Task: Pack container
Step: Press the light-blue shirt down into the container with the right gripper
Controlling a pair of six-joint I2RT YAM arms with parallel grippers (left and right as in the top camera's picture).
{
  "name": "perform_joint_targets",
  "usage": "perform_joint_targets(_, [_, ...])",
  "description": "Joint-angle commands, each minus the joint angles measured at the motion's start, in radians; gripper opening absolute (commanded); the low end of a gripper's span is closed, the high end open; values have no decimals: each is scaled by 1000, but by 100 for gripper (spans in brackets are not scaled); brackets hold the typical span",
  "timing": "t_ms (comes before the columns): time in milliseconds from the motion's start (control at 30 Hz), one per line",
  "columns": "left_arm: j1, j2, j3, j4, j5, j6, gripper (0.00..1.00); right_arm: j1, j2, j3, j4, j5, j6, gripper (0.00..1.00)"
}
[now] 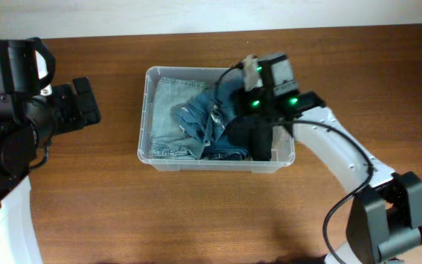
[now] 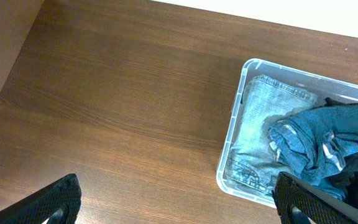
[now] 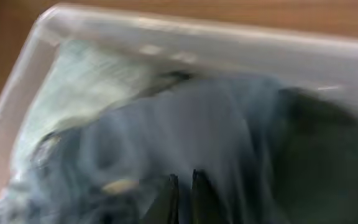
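Observation:
The clear plastic container point(image 1: 146, 117) sits mid-table and shows in the left wrist view point(image 2: 236, 118) and right wrist view point(image 3: 185, 34). Inside lie light-wash jeans point(image 1: 168, 117), a crumpled darker blue denim garment point(image 1: 207, 121) and a dark garment point(image 1: 261, 143). My right gripper point(image 3: 183, 186) is down inside the container's right half. Its fingers are almost together, pinching the blue denim fabric point(image 3: 166, 130); the view is blurred. My left gripper point(image 2: 179, 202) is open and empty above bare table left of the container.
The wooden table point(image 1: 196, 220) surrounds the container. The left arm's wrist and gripper are at the left edge. The right arm point(image 1: 357, 169) reaches in from the lower right. A pale wall edge point(image 2: 260, 12) runs along the back.

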Motion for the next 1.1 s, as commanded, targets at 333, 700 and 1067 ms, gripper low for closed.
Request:
perform_joint_targets(333, [3,0,8,0,-11,-9,99,64,-73,45,-16,-364,7,4])
perform_joint_targets(700, [3,0,8,0,-11,-9,99,222,166,32,-53,-164,7,4])
perform_joint_targets(1067, [3,0,8,0,-11,-9,100,166,-48,149,-140,-130,-23,6])
